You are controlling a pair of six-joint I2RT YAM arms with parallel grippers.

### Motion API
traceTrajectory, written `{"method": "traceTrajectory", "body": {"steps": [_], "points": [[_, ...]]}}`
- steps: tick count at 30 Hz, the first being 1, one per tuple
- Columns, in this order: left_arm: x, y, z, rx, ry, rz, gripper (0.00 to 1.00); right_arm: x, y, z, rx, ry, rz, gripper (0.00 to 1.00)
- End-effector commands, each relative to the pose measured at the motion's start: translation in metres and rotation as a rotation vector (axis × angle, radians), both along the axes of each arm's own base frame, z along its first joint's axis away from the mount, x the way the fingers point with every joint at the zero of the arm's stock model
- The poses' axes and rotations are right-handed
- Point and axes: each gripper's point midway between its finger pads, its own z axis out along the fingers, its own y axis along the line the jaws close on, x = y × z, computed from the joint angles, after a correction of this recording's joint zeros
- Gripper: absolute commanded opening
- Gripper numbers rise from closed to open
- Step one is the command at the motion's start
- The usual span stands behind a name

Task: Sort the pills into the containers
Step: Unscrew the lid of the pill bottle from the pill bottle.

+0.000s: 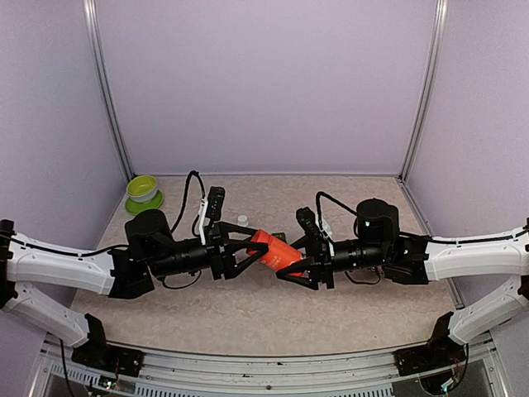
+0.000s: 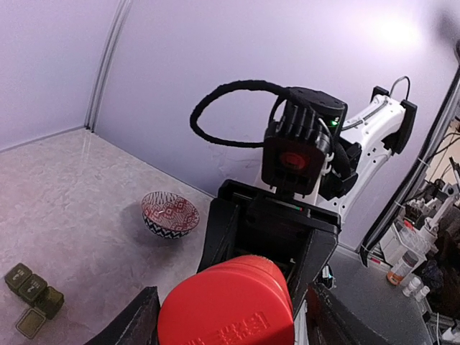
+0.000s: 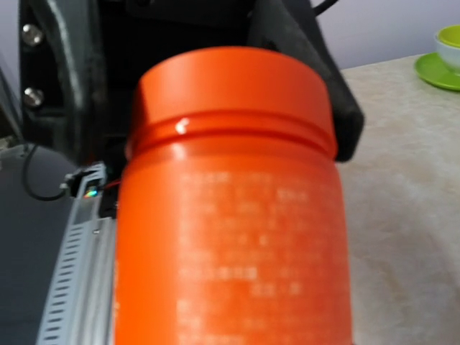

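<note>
Over the beige table [image 1: 248, 322], right gripper [image 1: 302, 263] is clamping a capped orange bottle [image 1: 277, 252], left gripper opening around its cap; containers [image 2: 32, 287], at eight o'clock in the left wrist view, are seemingly awaiting pills.

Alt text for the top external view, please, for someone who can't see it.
Both arms meet over mid-table, the right gripper closed on one end of an orange bottle, the left gripper opening around the other. A lime-green bowl sits at the far left of the table; a small white object lies just beyond the arms.

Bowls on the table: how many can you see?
2. A lime-green bowl at far left in the top view; a red-patterned bowl, seen only in the left wrist view. More may be hidden.
</note>
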Motion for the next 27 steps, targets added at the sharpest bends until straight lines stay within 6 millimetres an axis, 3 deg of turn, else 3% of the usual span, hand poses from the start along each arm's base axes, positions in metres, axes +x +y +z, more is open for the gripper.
{"method": "traceTrajectory", "body": {"steps": [1, 9, 17, 20, 27], "points": [[-0.017, 0.003, 0.021, -0.023, -0.187, -0.07, 0.67, -0.014, 0.002, 0.033, 0.087, 0.013, 0.072, 0.3], [-0.023, 0.019, 0.026, -0.05, -0.273, -0.114, 0.65, -0.022, -0.001, 0.036, 0.092, 0.032, 0.105, 0.3], [-0.036, 0.016, 0.02, -0.024, -0.3, -0.211, 0.66, -0.028, 0.0, 0.042, 0.113, 0.043, 0.143, 0.3], [-0.037, 0.013, 0.018, -0.017, -0.3, -0.227, 0.59, -0.028, 0.001, 0.044, 0.11, 0.044, 0.147, 0.3], [-0.036, 0.013, 0.019, -0.037, -0.305, -0.217, 0.33, -0.025, 0.003, 0.039, 0.09, 0.048, 0.134, 0.3]]}}
